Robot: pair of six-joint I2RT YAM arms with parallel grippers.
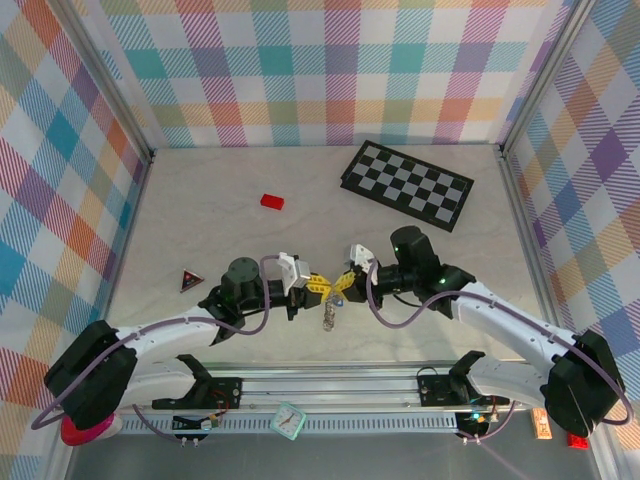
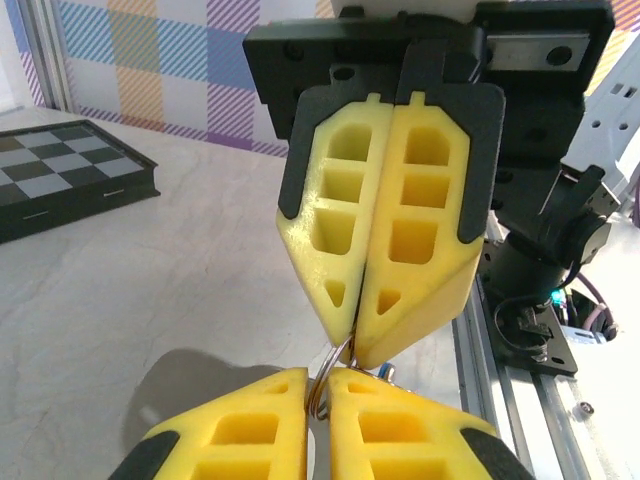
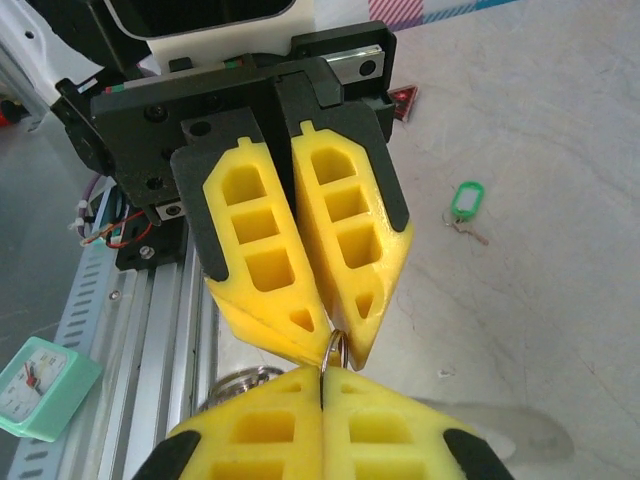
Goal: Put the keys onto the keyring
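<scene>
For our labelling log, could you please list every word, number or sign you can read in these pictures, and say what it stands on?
No text can be read anywhere.
Mint clock: the dial marks are too blurred to read.
Orange tag at the table's near edge: too small to read.
Dark triangle with a red edge: any sign on it is too small to read.

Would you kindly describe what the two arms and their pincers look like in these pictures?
The left arm and right arm have white links with black joints, and mauve cables loop alongside them. The left pincer and right pincer each carry two yellow fingers, wedge-shaped, moulded with rectangular pockets and backed by black plates.
</scene>
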